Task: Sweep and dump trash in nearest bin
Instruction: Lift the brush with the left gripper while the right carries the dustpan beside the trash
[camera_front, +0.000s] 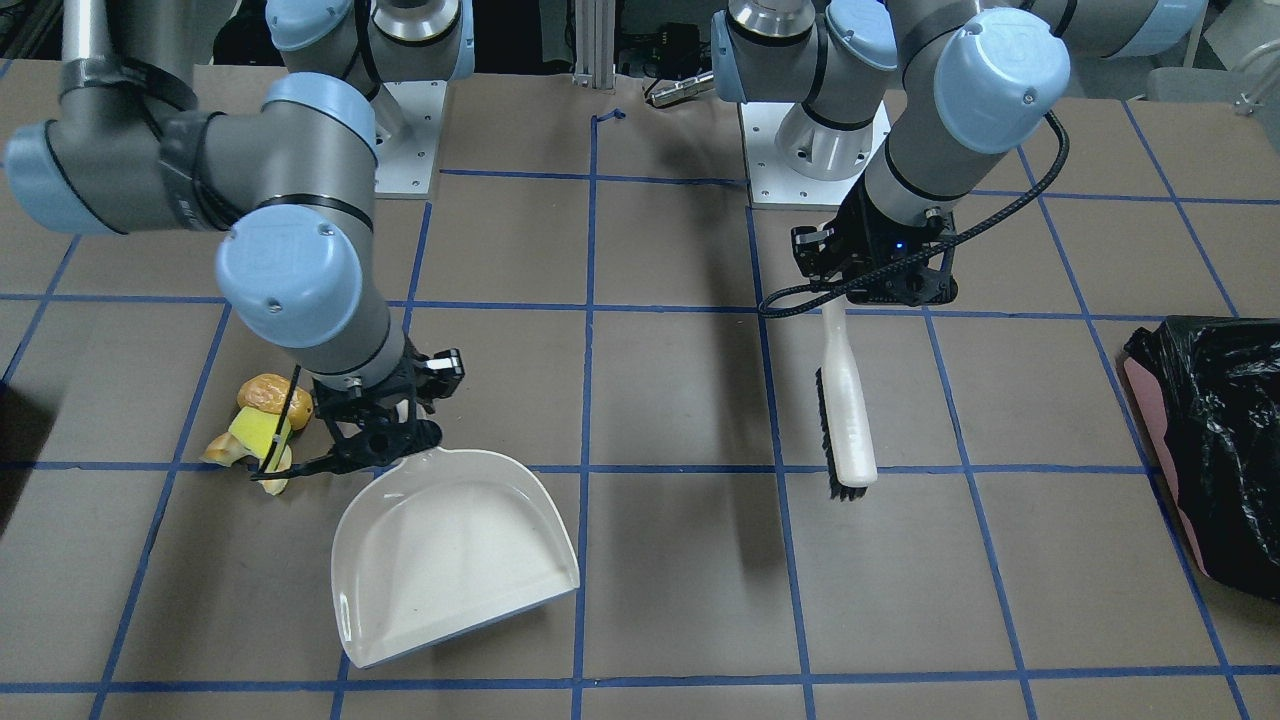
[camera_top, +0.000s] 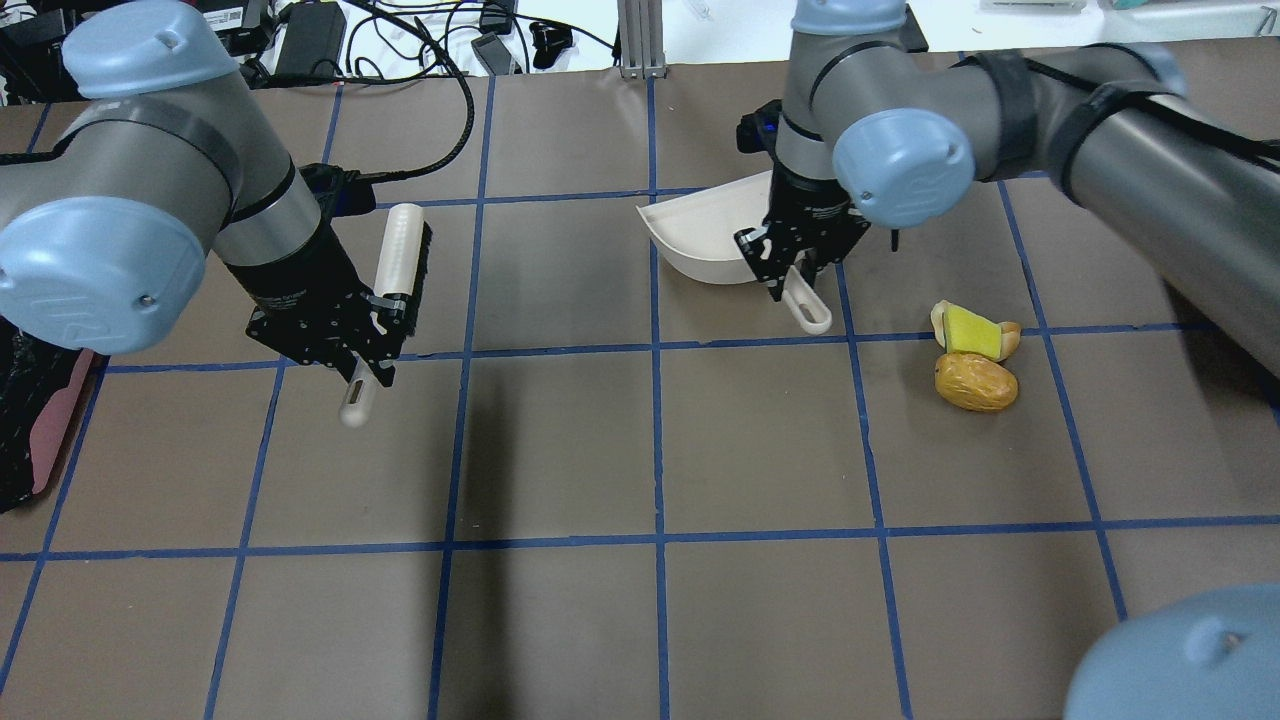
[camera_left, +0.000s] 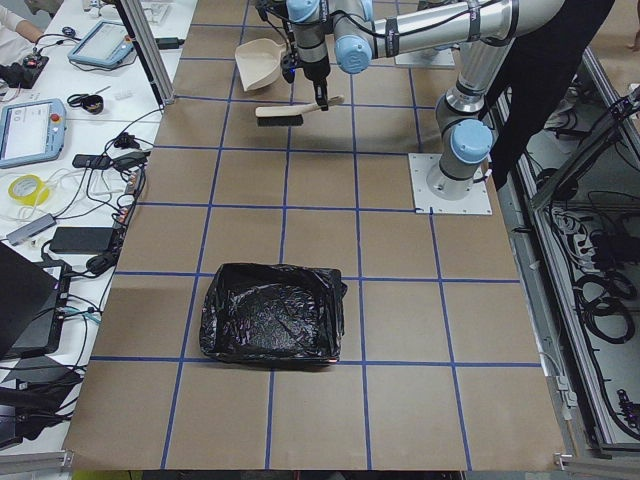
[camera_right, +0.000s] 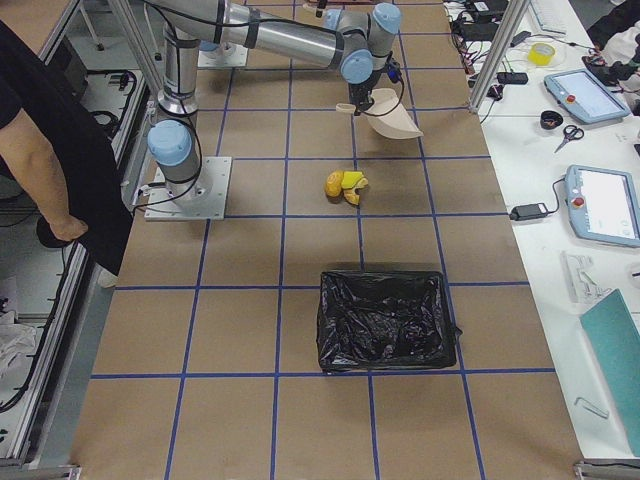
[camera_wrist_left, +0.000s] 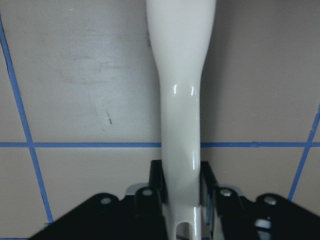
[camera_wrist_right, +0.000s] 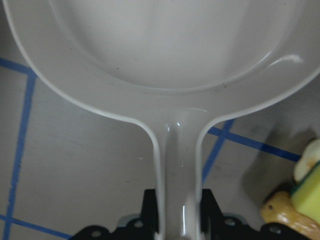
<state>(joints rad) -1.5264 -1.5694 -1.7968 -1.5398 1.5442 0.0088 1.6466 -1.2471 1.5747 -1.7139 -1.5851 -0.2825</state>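
Front view: we count one trash pile (camera_front: 255, 430) just beside the right gripper (camera_front: 395, 445), jaws clamped on the handle of one dustpan (camera_front: 450, 560) | left gripper (camera_front: 835, 300) clamps one brush (camera_front: 848, 420), well apart from the trash pile | right view: trash pile sits between dustpan and one bin (camera_right: 385, 320).

Dustpan (camera_front: 450, 560) beside trash (camera_front: 262, 425) — brush (camera_front: 848, 420) well apart

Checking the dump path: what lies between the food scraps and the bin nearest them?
Nothing: in the exterior right view only bare brown table with blue tape lines separates the trash from the bin.
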